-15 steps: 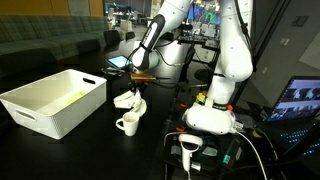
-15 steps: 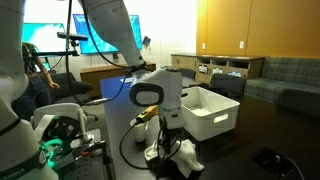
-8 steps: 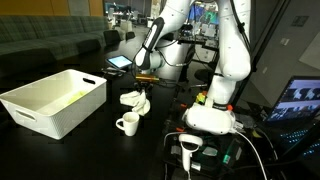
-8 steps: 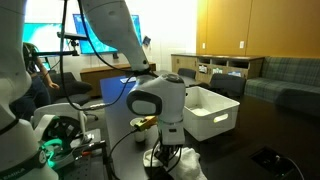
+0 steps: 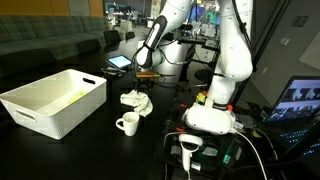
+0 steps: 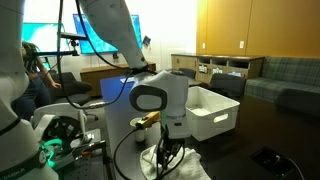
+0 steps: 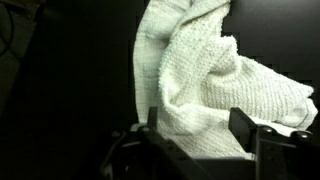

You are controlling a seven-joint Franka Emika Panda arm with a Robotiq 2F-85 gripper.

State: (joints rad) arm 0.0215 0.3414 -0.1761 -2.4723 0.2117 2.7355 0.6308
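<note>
White cloth (image 7: 200, 70) lies mid-frame inside the released gripper (image 7: 195, 120); snagged loops could drag it onto the mug (image 5: 127, 124).

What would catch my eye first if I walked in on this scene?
The tall white robot arm bends over a dark table, its gripper open just above a crumpled white towel. Close by the towel stands a small white mug, and a large white bin sits off to one side. In the wrist view the towel fills about a third of the picture.
</note>
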